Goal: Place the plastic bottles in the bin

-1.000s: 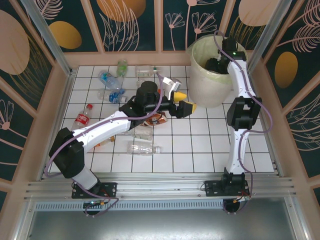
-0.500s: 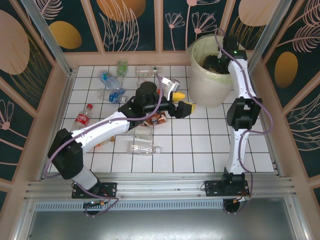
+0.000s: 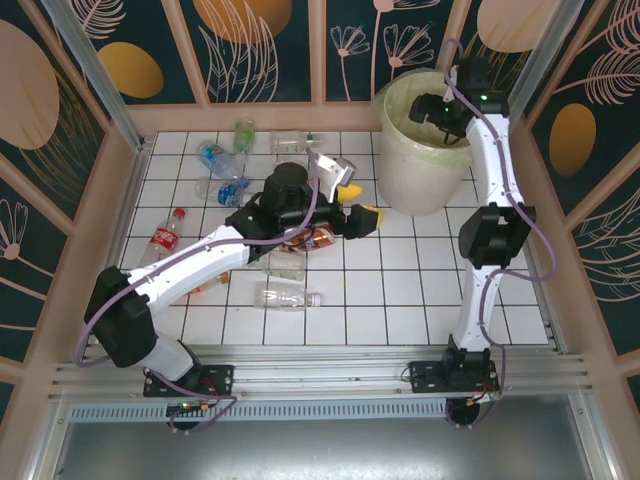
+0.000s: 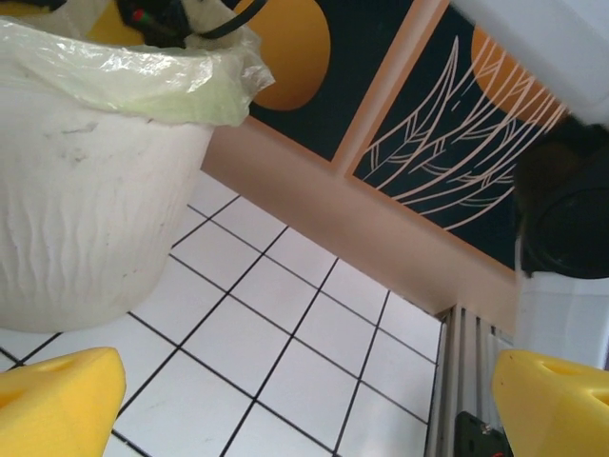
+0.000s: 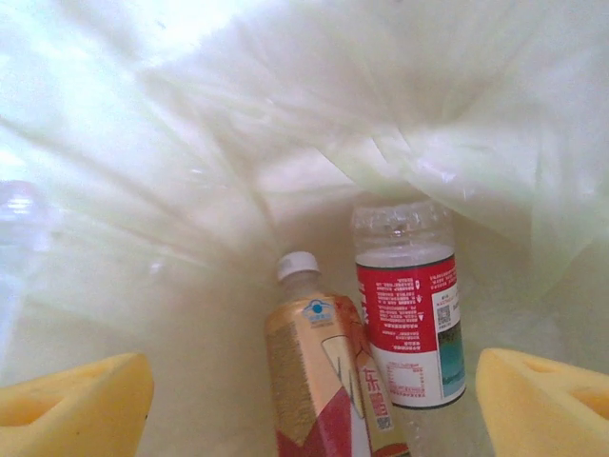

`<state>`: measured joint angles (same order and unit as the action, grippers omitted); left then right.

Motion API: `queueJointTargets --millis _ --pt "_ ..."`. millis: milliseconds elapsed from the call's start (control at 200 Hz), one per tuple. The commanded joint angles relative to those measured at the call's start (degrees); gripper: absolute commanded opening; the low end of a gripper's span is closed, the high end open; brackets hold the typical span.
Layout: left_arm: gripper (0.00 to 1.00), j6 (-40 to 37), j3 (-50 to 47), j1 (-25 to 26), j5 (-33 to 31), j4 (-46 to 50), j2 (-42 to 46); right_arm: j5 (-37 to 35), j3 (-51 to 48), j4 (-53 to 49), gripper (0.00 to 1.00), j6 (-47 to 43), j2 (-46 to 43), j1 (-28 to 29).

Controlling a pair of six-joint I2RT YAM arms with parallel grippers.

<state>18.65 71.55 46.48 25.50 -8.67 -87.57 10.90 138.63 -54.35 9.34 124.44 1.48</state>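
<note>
The bin, cream-white with a pale green bag, stands at the back right. My right gripper hangs over its mouth, open and holding nothing. Below it in the bin lie two plastic bottles, one orange-and-red with a white cap, one with a red label. My left gripper hovers open and empty over the tiles left of the bin, its yellow pads far apart. Several bottles lie on the floor, among them a clear one and a red-labelled one.
More bottles are scattered at the back left and under the left forearm. A raised wooden ledge and patterned walls enclose the tiled floor. An aluminium rail runs along the near edge.
The right gripper has risen from inside the bin to above its rim and its jaws have widened. The left arm has swung slightly left, its gripper staying near the bin.
</note>
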Motion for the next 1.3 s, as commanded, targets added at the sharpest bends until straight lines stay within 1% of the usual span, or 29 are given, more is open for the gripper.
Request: queueJointTargets --millis 0,105,230,370,490,636,696,766,796,961,1096,1196,1296 --pt "0.99 -4.3 0.9 0.2 -3.0 4.9 2.0 1.9 2.0 -1.2 0.89 0.5 -4.7 -0.3" --pt "0.99 -8.9 1.9 0.2 -8.1 10.7 2.5 2.7 1.0 -0.2 0.89 0.4 -7.3 -0.1" --pt "0.99 -13.8 2.5 0.2 -14.7 17.7 2.2 5.0 -3.2 3.5 0.89 0.2 -12.0 0.3" --pt "0.99 -17.3 3.3 0.2 -20.0 24.9 0.2 7.2 -11.3 8.4 0.89 -0.6 -19.1 2.1" --pt "0.99 -19.0 3.7 0.2 -23.6 28.3 -2.1 7.0 -18.4 11.8 0.89 -1.6 -25.2 4.8" --pt "0.95 -22.0 4.7 0.2 -29.0 31.4 -6.1 7.1 -28.3 16.2 0.88 -2.6 -33.2 8.6" --pt "0.92 -23.4 5.6 0.1 -29.1 32.9 -8.2 7.6 -32.8 18.1 0.88 -2.9 -36.6 10.2" --pt "0.91 -24.3 6.8 0.1 -29.2 34.0 -10.2 9.0 -37.8 20.2 0.88 -2.9 -40.7 11.5" --pt "0.91 -24.6 7.2 0.1 -29.2 34.5 -12.6 9.5 -40.3 21.1 0.87 -2.7 -42.5 12.1" --pt "0.91 -25.4 8.5 -0.9 -29.2 34.6 -17.6 13.0 -52.3 26.6 0.87 -0.5 -52.5 12.6" --pt "0.9 -26.0 8.8 -2.9 -28.1 34.2 -19.8 12.1 -59.9 28.4 0.87 1.5 -58.9 12.6" --pt "0.89 -26.9 9.9 -4.1 -26.3 36.2 -22.2 10.9 -64.4 29.2 0.87 2.8 -62.5 12.6" --pt "0.89 -27.4 10.9 -4.7 -26.9 37.4 -24.3 10.1 -66.8 28.9 0.87 3.4 -64.8 12.6"
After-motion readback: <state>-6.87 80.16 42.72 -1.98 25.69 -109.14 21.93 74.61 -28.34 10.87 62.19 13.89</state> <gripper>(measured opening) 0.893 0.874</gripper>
